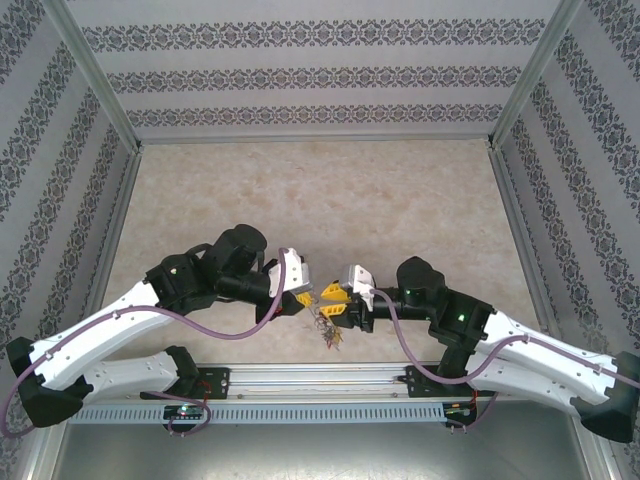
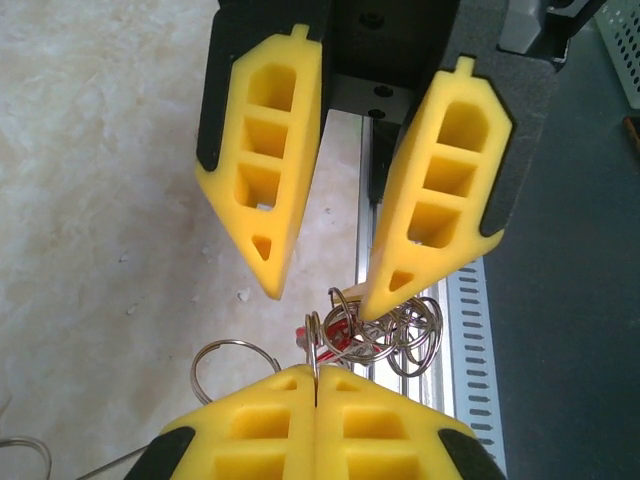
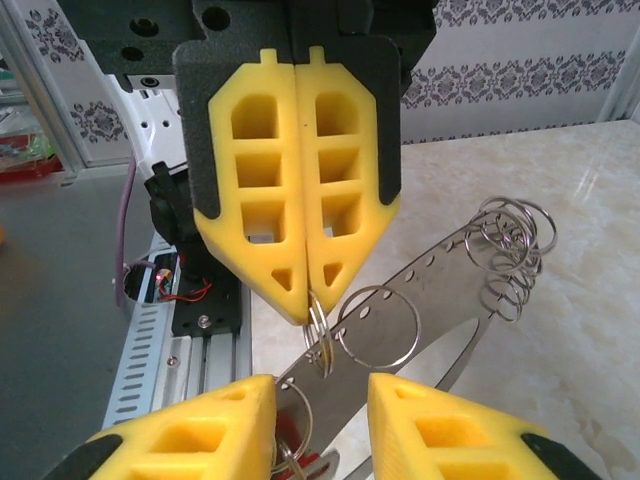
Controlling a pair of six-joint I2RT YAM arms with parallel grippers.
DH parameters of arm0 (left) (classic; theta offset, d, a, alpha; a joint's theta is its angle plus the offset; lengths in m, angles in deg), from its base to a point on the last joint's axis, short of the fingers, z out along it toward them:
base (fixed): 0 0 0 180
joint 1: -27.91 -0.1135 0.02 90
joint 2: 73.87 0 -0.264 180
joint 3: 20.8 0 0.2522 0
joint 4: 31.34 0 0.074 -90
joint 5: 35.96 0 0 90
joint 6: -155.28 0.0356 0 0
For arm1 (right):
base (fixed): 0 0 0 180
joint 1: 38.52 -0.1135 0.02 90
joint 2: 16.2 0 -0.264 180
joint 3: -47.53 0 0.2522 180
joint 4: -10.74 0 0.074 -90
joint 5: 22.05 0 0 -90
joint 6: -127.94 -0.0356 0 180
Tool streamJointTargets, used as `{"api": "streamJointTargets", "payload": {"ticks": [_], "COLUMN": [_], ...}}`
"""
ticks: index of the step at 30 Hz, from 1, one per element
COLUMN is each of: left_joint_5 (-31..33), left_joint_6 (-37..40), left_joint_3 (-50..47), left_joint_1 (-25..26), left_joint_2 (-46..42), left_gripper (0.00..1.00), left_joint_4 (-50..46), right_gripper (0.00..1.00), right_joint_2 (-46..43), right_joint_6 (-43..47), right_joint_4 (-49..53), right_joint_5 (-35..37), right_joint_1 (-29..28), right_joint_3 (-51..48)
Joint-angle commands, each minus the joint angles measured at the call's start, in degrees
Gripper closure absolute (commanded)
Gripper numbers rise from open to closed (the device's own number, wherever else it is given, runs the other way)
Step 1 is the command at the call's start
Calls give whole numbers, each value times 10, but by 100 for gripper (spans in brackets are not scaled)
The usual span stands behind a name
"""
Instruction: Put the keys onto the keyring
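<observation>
The keyring (image 1: 328,330) hangs between the two grippers, near the table's front edge. In the right wrist view it is a flat grey band (image 3: 440,285) with holes, carrying several silvery rings (image 3: 510,250). My left gripper (image 2: 315,375) is shut on one small silver ring (image 2: 314,345) of it, and shows from the front as the left gripper (image 3: 308,300). My right gripper (image 3: 320,385) is open, its fingers either side of the band. Its right fingertip (image 2: 375,300) touches the ring cluster (image 2: 405,335). A red-tagged key (image 2: 338,338) hangs among the rings. I see what looks like a yellow tag too.
A metal rail (image 1: 300,378) and a perforated cable duct (image 2: 465,330) run along the near edge just below the grippers. The marble tabletop (image 1: 320,200) stretches behind them, with patterned walls (image 1: 300,75) on three sides. A larger loose-hanging ring (image 2: 232,365) dangles left of my left fingers.
</observation>
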Motion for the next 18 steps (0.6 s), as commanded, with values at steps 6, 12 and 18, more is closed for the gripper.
{"api": "streamJointTargets", "payload": {"ticks": [6, 12, 18], "left_joint_5": [-16, -18, -14], "left_joint_6": [15, 12, 5], "left_joint_3": [22, 17, 5], "left_joint_1": [16, 18, 18], "left_joint_2": [0, -1, -10], "left_gripper": [100, 100, 100], "left_joint_4": [-8, 6, 23], "right_gripper": [75, 91, 100], "right_joint_2": [22, 29, 17], "right_joint_6": [10, 7, 13], "right_joint_4": [-47, -54, -53], "right_joint_5": [-33, -43, -41], "right_joint_1": [-10, -12, -12], "right_joint_3": [23, 19, 13]}}
